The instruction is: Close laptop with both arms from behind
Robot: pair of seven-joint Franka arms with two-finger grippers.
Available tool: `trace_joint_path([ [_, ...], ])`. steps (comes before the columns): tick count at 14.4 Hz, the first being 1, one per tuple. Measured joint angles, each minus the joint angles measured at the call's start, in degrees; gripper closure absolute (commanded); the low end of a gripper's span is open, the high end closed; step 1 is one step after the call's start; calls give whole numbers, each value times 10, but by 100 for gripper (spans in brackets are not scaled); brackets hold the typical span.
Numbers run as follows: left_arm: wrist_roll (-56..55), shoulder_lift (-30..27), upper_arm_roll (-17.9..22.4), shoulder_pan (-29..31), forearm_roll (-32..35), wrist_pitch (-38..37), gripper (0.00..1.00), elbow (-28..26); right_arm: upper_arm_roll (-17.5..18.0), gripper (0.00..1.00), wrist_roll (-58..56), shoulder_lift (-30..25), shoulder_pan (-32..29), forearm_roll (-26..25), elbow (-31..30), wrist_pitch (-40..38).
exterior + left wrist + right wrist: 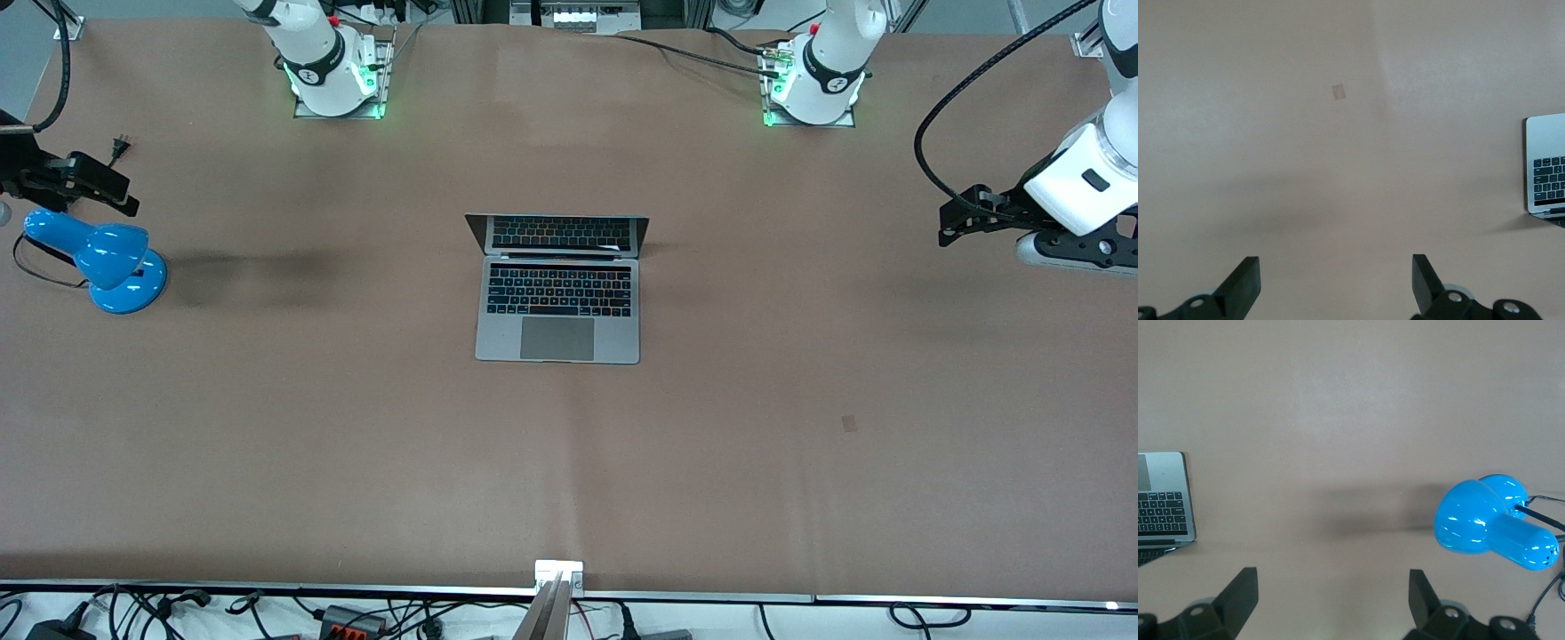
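i see the laptop (557,289) lying open in the middle of the brown table (800,462), its keyboard and trackpad facing up and its dark screen standing upright on the edge nearer the robots' bases. nothing touches it. my left gripper (953,222) hangs in the air over the left arm's end of the table, well apart from the laptop, with its fingers spread wide and nothing between them. in the left wrist view the two dark fingertips (1245,280) stand far apart over bare table, and only a corner of the laptop (1546,167) shows at the edge of the picture. my right gripper (111,191) hangs over the right arm's end of the table, also released and empty, just above a blue desk lamp (102,258) that sits on the table there. in the right wrist view its fingertips (1241,597) are spread, the lamp (1491,530) is close below, and the laptop's corner (1165,497) shows at the edge, well apart. a small pale patch (850,424) marks the table nearer the front camera than the laptop, toward the left arm's end.
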Motion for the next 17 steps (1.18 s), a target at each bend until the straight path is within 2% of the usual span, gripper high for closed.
trace_joint_path([
  [5,0,0,-2,0,2,-9,0,0,0,0,0,-2,0,0,-5,0],
  [6,0,0,-2,0,10,-9,0,0,0,13,0,-2,0,0,-5,0],
  [7,0,0,-2,0,19,-9,0,0,0,36,0,-2,0,0,-6,0],
  [8,0,0,-2,0,23,-9,0,1,0,67,0,-2,0,0,-7,0],
  [10,0,1,-3,-1,25,-9,0,7,0,100,0,-2,0,0,-10,-1],
  [17,-3,27,-1,0,1,-25,0,35,5,100,1,0,26,0,-13,-24],
])
